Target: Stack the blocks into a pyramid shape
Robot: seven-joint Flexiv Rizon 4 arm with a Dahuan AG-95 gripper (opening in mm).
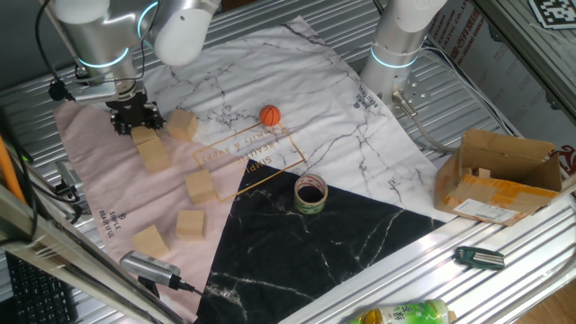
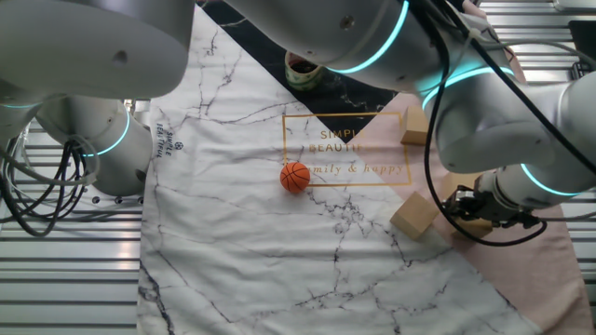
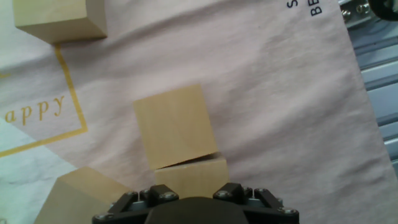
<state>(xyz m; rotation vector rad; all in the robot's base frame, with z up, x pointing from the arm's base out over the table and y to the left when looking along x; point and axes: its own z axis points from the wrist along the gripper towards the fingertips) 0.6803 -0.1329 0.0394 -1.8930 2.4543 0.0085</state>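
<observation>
Several light-tan wooden blocks lie on the pink part of the cloth, none stacked. My gripper (image 1: 139,126) (image 2: 473,214) (image 3: 191,188) is down at the cloth's far left. Its fingers sit against the two sides of one block (image 1: 144,138) (image 3: 189,176). That block rests edge to edge with a second block (image 1: 155,157) (image 3: 174,127). A third block (image 1: 183,124) (image 2: 414,216) (image 3: 78,196) lies just to the side. Three more blocks (image 1: 200,186) (image 1: 191,223) (image 1: 150,241) trail toward the near edge. The fingertips show at the bottom of the hand view.
An orange ball (image 1: 270,115) (image 2: 295,177) lies on the white marble cloth. A tape roll (image 1: 310,193) sits at the black cloth's corner. A cardboard box (image 1: 499,175) stands at the right. A second arm's base (image 1: 396,45) stands at the back. A silver tool (image 1: 153,267) lies near the front left.
</observation>
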